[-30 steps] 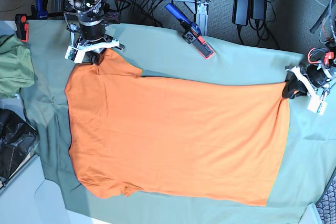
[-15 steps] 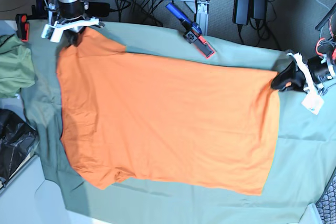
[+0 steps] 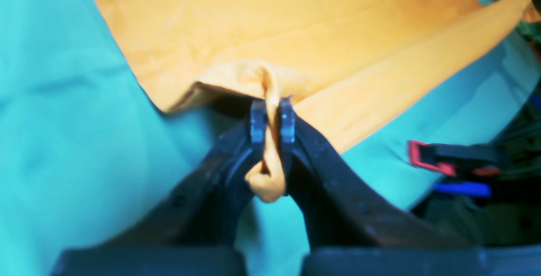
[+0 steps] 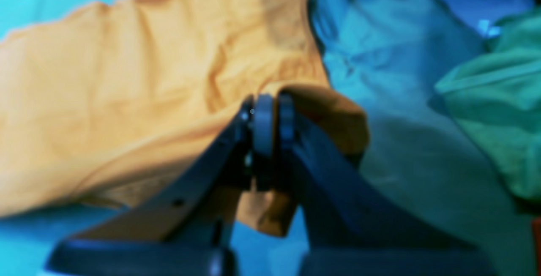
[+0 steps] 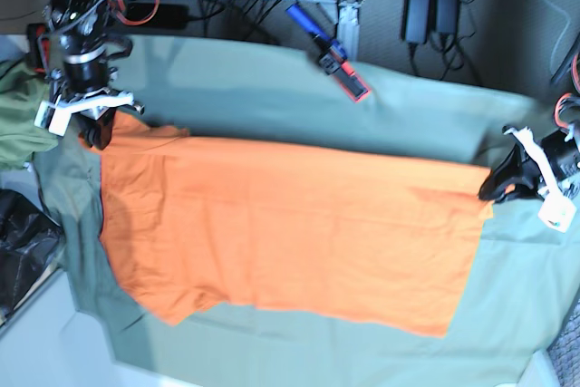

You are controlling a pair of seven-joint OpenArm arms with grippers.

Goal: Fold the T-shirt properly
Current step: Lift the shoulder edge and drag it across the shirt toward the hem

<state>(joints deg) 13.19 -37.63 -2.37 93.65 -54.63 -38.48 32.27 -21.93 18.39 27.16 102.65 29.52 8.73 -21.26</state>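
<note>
We see the left gripper point(image 5: 497, 186) and right gripper point(image 5: 93, 129) each pinching opposite far corners of the flat T-shirt point(image 5: 290, 224).

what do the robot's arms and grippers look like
Both grippers, left gripper and right gripper, have curved black fingers ending in narrow ridged pads. In the base view each wrist carries white brackets, with black motor housings and red and black cables trailing behind.

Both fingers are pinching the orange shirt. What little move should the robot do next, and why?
Probably carry the held edge across toward the shirt's far edge, folding it in half. The left fingers and right fingers each pinch a corner of one long edge, and the rest lies flat on the green cloth.
</note>
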